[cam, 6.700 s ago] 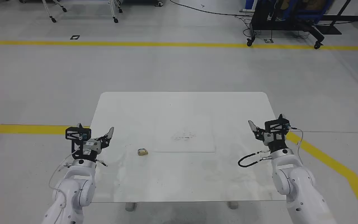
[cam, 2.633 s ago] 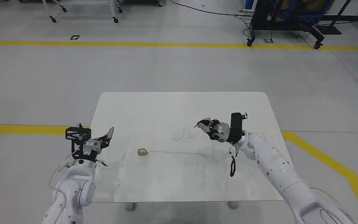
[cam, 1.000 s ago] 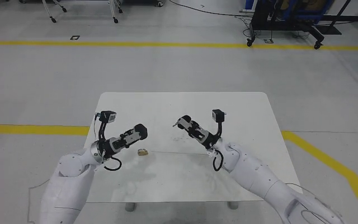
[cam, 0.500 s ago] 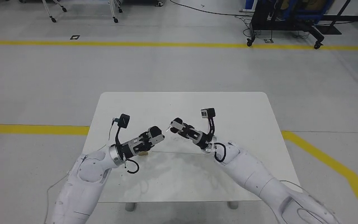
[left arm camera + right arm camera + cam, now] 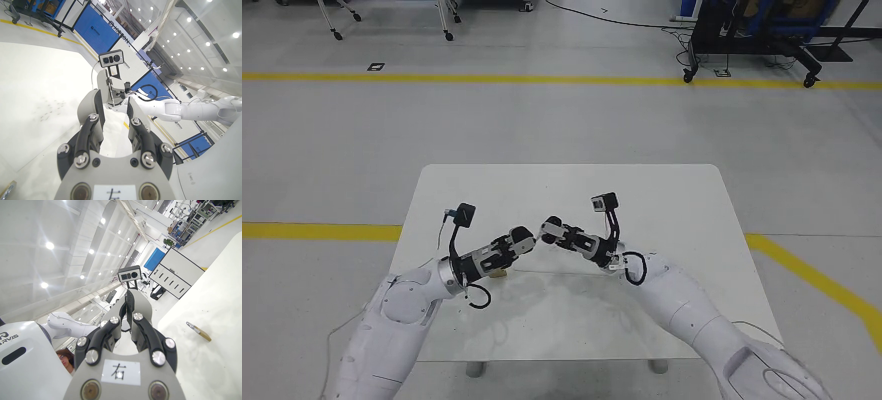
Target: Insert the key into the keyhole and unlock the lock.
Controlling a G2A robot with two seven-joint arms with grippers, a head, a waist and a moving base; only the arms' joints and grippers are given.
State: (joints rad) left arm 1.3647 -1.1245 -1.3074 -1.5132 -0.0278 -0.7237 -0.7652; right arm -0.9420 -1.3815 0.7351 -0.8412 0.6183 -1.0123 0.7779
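Note:
A small brass padlock [image 5: 200, 333] lies flat on the white table [image 5: 662, 200], its shackle pointing away from my right gripper. In the top view the lock [image 5: 499, 269] sits just below my left gripper [image 5: 522, 238]. That left gripper [image 5: 115, 102] hovers above the table, open, with nothing between its fingers. My right gripper [image 5: 128, 301] is shut, fingers pressed together, and a thin pale sliver at its tip looks like the key. The right gripper [image 5: 545, 227] faces the left one tip to tip, a short gap apart, and appears head-on as the right gripper [image 5: 113, 93].
Faint dark scuff marks [image 5: 572, 242] dot the tabletop near the middle. The right half and far side of the table are bare. A corner of the lock [image 5: 8, 189] shows at the frame's edge.
Both arms came in from the table's sides to the middle. In the last half second the right gripper slid slightly left toward the left gripper, which barely moved.

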